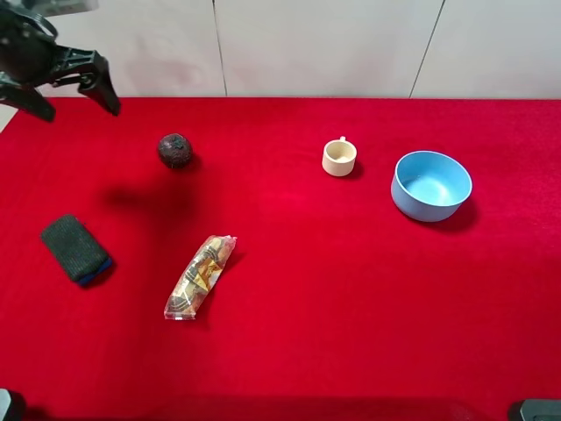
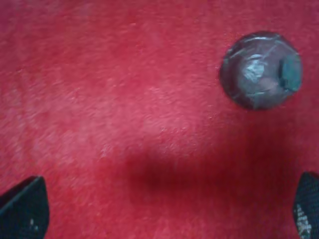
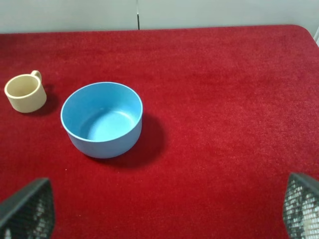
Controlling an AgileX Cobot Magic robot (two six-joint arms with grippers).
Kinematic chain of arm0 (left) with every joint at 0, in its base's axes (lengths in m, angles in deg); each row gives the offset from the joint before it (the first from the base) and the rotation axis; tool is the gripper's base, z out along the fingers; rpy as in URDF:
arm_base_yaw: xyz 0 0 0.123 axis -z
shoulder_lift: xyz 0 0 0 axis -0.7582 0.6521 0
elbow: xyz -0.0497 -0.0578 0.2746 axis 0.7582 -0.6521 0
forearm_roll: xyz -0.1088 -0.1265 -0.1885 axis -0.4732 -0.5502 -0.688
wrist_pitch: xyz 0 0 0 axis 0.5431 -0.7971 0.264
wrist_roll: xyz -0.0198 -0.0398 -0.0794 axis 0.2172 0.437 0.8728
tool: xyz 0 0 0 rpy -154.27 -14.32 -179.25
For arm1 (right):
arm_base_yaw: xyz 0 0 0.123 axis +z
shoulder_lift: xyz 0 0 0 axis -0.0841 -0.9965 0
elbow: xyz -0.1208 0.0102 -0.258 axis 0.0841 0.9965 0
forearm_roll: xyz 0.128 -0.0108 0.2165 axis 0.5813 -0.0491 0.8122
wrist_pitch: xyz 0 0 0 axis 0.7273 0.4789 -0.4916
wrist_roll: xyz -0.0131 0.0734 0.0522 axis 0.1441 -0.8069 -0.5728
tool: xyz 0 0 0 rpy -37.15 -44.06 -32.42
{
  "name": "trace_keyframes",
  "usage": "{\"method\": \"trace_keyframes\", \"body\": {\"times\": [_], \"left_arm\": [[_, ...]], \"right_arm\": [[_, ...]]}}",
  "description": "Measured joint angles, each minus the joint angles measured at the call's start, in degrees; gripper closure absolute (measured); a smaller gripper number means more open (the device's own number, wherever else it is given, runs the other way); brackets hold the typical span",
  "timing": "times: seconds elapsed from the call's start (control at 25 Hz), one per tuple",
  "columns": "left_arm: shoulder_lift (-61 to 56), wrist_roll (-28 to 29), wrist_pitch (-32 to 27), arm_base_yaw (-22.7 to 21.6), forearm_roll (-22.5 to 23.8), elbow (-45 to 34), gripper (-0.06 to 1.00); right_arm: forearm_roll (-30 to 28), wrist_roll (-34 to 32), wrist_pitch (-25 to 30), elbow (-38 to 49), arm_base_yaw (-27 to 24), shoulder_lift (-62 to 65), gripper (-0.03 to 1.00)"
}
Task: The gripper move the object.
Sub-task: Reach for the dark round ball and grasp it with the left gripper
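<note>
Left gripper (image 1: 79,110), jaws spread and empty, hovers far-left above the red tabletop (image 1: 351,307). The small dark ball (image 1: 174,150) looks light, rigid, roll-prone; grasp across its middle.

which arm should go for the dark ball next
Left. The left gripper hangs open near the dark ball, which shows in its wrist view. The right gripper faces the blue bowl, far from the ball.
</note>
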Motion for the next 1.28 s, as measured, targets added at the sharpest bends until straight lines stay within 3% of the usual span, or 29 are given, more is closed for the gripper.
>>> {"method": "trace_keyframes", "body": {"times": [0.32, 0.52, 1.0, 1.28], "left_arm": [[3.5, -0.2, 2.7, 8.6, 2.3, 1.8, -0.03], [5.8, -0.1, 5.1, 11.5, 2.8, 1.9, -0.03], [12.6, 1.1, 9.1, 12.2, 2.9, 2.5, -0.03], [15.3, 1.1, 15.2, 12.2, 2.9, 2.5, -0.03]], "right_arm": [[0.0, 0.0, 0.0, 0.0, 0.0, 0.0, 0.27], [0.0, 0.0, 0.0, 0.0, 0.0, 0.0, 0.27], [0.0, 0.0, 0.0, 0.0, 0.0, 0.0, 0.27], [0.0, 0.0, 0.0, 0.0, 0.0, 0.0, 0.27]]}}
